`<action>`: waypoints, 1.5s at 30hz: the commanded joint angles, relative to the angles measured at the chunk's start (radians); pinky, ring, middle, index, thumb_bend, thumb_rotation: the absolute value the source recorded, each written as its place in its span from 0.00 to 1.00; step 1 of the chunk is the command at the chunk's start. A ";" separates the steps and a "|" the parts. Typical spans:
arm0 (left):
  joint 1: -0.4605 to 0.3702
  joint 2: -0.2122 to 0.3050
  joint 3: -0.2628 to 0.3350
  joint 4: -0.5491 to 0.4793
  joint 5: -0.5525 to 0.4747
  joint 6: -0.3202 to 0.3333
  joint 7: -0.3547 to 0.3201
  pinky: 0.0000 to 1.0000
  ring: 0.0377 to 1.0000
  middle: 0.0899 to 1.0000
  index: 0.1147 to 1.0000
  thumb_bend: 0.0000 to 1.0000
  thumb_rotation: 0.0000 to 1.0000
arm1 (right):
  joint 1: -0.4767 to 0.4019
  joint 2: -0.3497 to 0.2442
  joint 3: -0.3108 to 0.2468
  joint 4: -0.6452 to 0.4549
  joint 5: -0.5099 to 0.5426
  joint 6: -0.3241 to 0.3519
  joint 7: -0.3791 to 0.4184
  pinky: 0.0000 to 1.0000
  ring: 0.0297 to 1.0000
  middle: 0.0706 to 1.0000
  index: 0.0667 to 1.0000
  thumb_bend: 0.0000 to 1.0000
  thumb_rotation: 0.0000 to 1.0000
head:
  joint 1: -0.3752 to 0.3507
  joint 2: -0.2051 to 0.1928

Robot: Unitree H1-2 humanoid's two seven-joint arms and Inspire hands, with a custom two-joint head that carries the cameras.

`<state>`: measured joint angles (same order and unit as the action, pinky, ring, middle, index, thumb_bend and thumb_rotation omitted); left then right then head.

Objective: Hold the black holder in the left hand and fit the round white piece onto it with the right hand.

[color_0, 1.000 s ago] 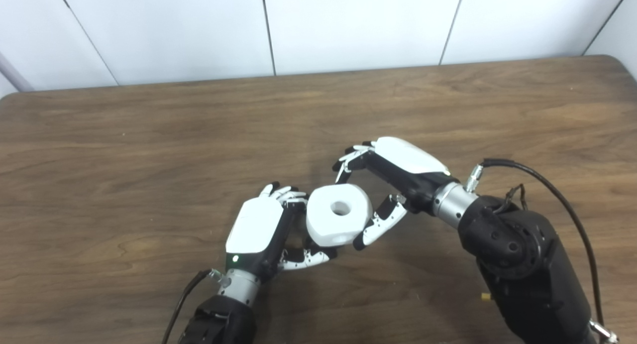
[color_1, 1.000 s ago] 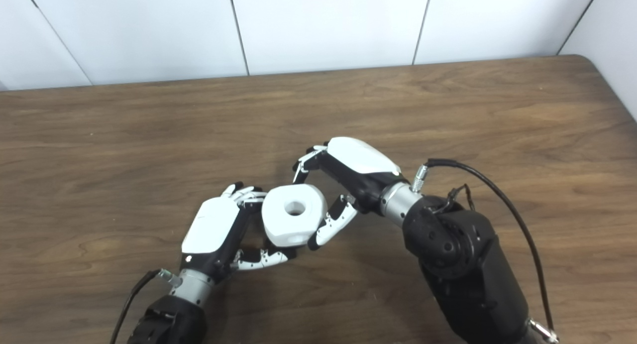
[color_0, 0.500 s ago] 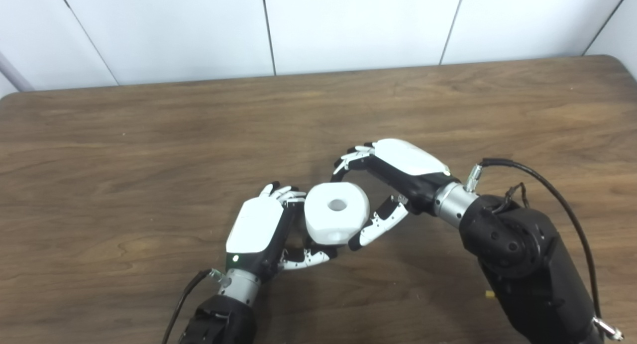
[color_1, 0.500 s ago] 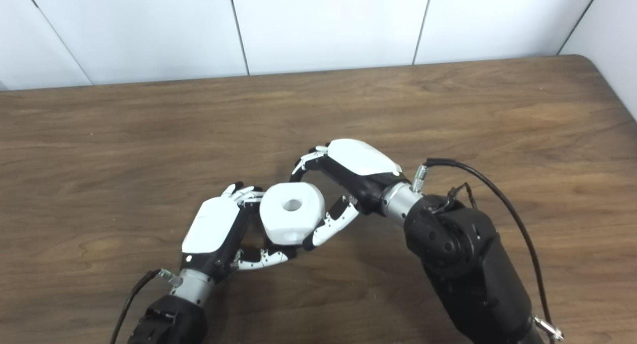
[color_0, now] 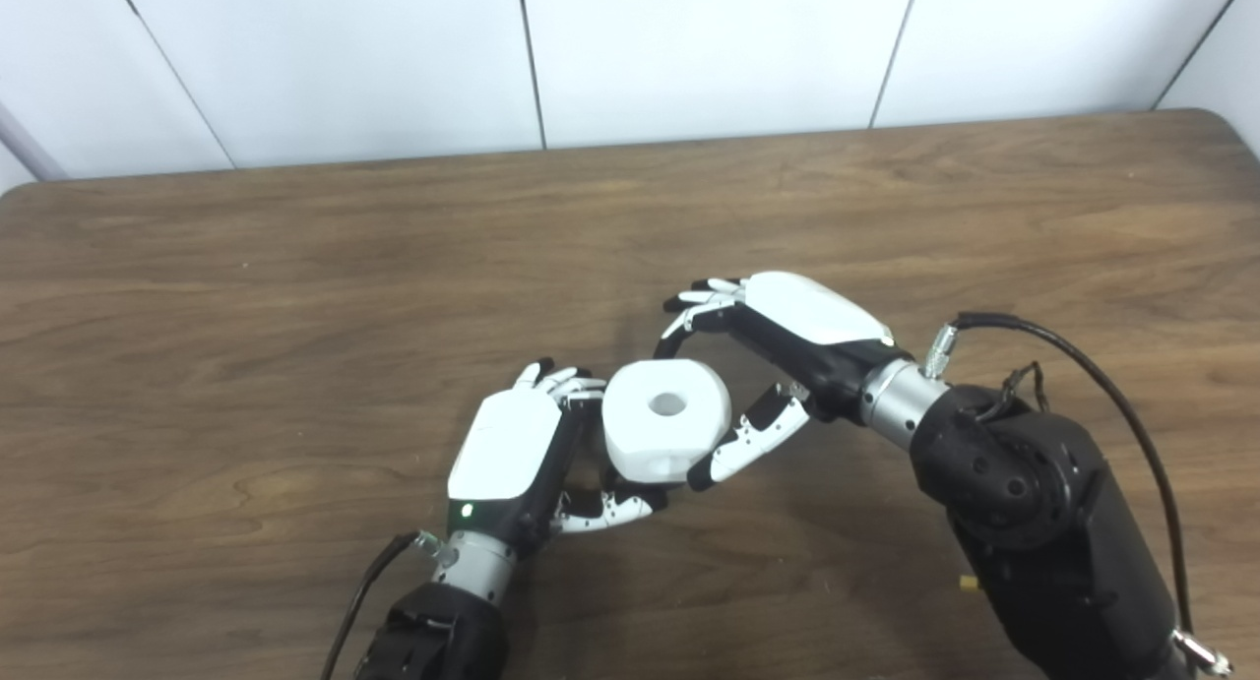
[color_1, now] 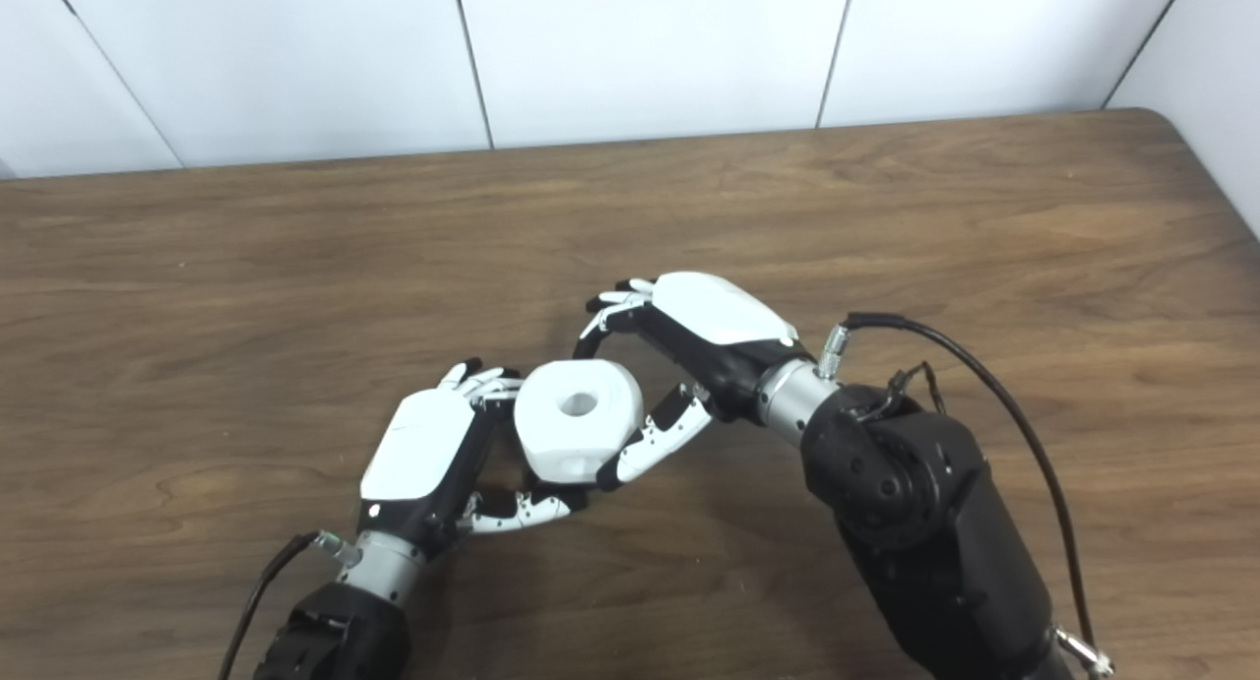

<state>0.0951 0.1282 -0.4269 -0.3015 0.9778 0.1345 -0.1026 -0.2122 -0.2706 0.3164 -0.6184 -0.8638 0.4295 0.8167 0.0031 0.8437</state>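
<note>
The round white piece [color_0: 667,432] with a centre hole sits level between my two hands, low over the table. My left hand [color_0: 507,452] is curled under and against its left side, shut on the black holder. The holder itself is almost wholly hidden beneath the white piece and my fingers. My right hand [color_0: 763,365] is to the right of the piece. Its index fingertip reaches down to the piece's far edge; the other fingers are clear. Its thumb [color_1: 652,448] lies along the piece's lower right side. That hand is open.
The brown wooden table [color_0: 295,296] spreads wide on all sides, with a white panelled wall [color_0: 689,50] behind its far edge. A black cable [color_0: 1102,375] loops off my right forearm.
The white piece has barely moved over my left hand. My right fingers, all but the index, have lifted and spread away from its far edge. The left hand has stayed put.
</note>
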 commanded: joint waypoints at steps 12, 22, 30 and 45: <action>-0.013 0.000 -0.010 0.027 0.002 -0.009 -0.006 0.96 0.85 0.73 0.42 0.52 0.05 | -0.031 -0.044 -0.039 -0.083 -0.027 0.008 0.034 1.00 0.96 0.91 0.73 1.00 0.36 | -0.009 -0.006; -0.017 0.005 -0.006 0.036 -0.002 -0.013 0.000 0.96 0.85 0.73 0.42 0.52 0.05 | -0.027 -0.055 -0.077 -0.114 -0.032 0.020 0.068 1.00 0.96 0.92 0.74 1.00 0.38 | -0.015 -0.010; -0.018 0.003 0.007 0.046 -0.009 -0.019 0.012 0.95 0.84 0.72 0.42 0.52 0.05 | -0.024 -0.057 -0.105 -0.126 -0.027 0.031 0.089 1.00 0.97 0.93 0.74 1.00 0.38 | -0.015 -0.012; -0.034 0.001 0.011 0.020 0.024 0.043 -0.063 0.98 0.87 0.76 0.57 0.93 0.18 | -0.025 -0.046 -0.118 -0.110 -0.033 0.032 0.085 1.00 0.98 0.93 0.74 1.00 0.38 | -0.009 -0.018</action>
<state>0.0703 0.1293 -0.4149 -0.2855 0.9787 0.1460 -0.1301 -0.2126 -0.3191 0.2092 -0.7104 -0.8892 0.4614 0.9143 -0.0046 0.8237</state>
